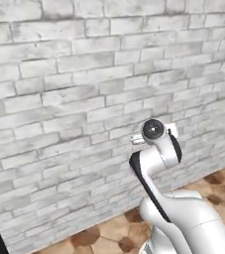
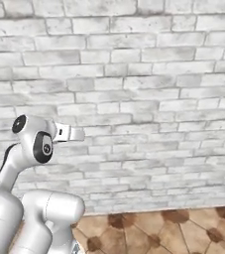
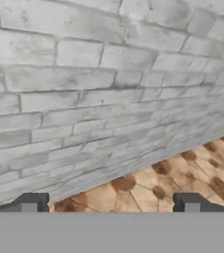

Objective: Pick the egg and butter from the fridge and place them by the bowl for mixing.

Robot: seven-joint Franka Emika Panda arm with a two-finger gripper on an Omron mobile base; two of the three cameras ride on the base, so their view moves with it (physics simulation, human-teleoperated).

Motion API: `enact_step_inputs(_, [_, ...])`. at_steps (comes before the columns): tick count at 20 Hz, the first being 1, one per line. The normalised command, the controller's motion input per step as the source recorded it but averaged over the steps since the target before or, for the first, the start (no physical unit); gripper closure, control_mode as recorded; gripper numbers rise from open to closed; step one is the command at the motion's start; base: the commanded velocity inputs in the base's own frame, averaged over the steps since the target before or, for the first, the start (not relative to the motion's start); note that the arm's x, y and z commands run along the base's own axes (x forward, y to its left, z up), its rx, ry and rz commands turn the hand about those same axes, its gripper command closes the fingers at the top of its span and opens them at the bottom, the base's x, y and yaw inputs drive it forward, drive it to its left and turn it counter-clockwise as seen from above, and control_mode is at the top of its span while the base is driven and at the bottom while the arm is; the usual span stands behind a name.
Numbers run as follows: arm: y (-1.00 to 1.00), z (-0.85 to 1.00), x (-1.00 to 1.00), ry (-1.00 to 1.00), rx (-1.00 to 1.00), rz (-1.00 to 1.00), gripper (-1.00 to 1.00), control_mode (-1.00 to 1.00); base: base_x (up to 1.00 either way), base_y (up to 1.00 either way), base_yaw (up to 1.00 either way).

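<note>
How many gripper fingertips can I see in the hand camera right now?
2: one fingertip at the lower left, the other at the lower right, set wide apart, with tiled floor and the brick wall between and beyond them.

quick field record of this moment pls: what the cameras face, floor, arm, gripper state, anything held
facing: grey-white brick wall
floor: brown-orange tile floor along the wall's foot
arm: white arm raised, hand pointed toward the wall
gripper: gripper open, tips wide apart
held: nothing between the tips
task progress: no item picked up yet
</note>
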Motion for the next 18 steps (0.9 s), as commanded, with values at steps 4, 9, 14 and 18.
enact_step_inputs(4, [0.0,0.0,0.0,0.0,0.0,0.0,-1.0,1.0,1.0,-0.44,-0.6])
enact_step_inputs(9, [0.0,0.0,0.0,0.0,0.0,0.0,-1.0,1.0,0.99,-0.33,-0.63])
enact_step_inputs(14, [0.0,0.0,0.0,0.0,0.0,0.0,-1.0,1.0,0.89,-0.31,-0.68])
enact_step_inputs(18, [0.0,0.0,0.0,0.0,0.0,0.0,-1.0,1.0,0.65,-0.45,-0.76])
